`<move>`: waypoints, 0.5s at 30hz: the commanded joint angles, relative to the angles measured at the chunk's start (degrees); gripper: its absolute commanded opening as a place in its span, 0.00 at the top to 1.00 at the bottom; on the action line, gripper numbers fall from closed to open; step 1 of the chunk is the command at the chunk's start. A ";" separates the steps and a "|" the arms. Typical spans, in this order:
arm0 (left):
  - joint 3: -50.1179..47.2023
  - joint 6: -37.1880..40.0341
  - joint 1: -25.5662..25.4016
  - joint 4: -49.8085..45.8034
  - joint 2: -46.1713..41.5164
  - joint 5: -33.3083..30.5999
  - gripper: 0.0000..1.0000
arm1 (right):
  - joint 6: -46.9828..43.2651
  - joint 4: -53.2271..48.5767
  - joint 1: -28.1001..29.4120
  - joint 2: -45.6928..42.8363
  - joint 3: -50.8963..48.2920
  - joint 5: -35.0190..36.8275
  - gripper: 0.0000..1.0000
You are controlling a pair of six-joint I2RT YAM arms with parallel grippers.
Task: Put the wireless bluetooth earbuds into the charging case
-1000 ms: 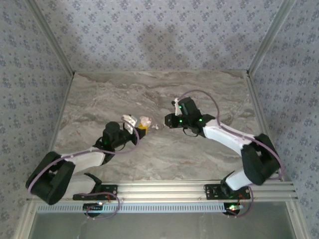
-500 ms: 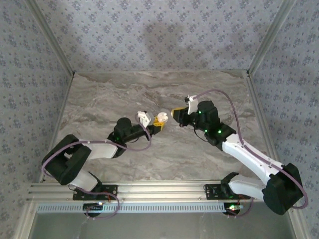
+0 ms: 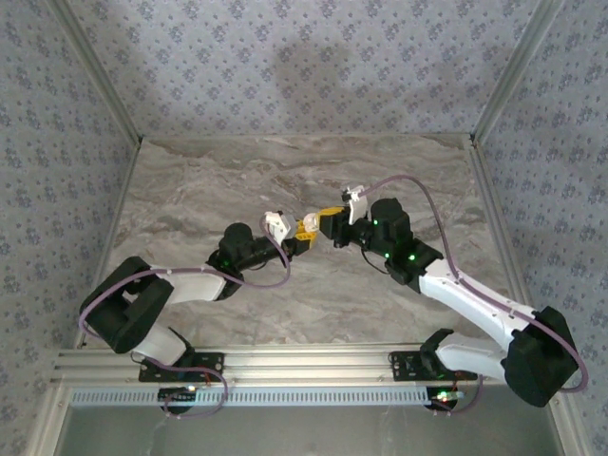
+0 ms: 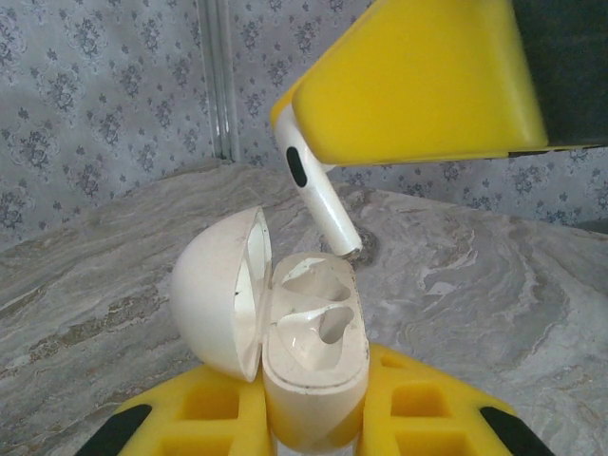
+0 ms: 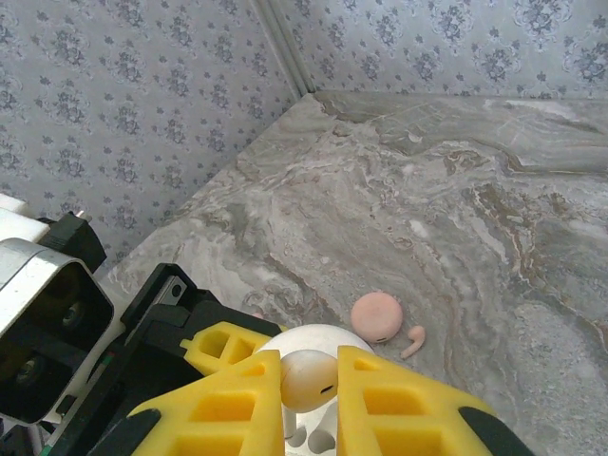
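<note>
- Left jaws clenched on the open white plastic charging case (image 4: 313,356), lid tipped aside.
- Right jaws grasp a small white stemmed earbud (image 4: 318,195), stem pointing down just above the case.
- Pink round disc (image 5: 377,315) lies on the marble surface (image 5: 456,209).

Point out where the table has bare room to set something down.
Bare: the far strip of the table along the back wall, the right side beyond the right arm, and the near strip along the rail. Crowded: the centre, where the left tool with the case meets the right tool with an earbud.
</note>
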 commanded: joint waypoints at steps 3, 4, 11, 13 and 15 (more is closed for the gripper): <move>1.18 0.36 -0.48 1.86 -1.52 0.86 0.88 | -1.84 1.30 1.00 1.42 0.52 -0.05 0.83; 1.17 0.34 -0.47 1.86 -1.68 0.78 0.88 | -1.91 0.97 1.10 1.60 0.45 0.37 0.83; 1.09 0.23 -0.50 1.82 -2.44 -0.21 0.88 | -3.27 -0.42 2.14 1.69 0.06 2.93 0.84; 1.14 0.20 -0.53 1.87 -2.64 -0.30 0.88 | -3.83 -0.80 2.32 1.54 -0.01 3.64 0.84; 1.02 0.16 -0.50 1.86 -2.82 -0.28 0.88 | -4.22 -0.78 2.41 1.36 -0.12 4.63 0.84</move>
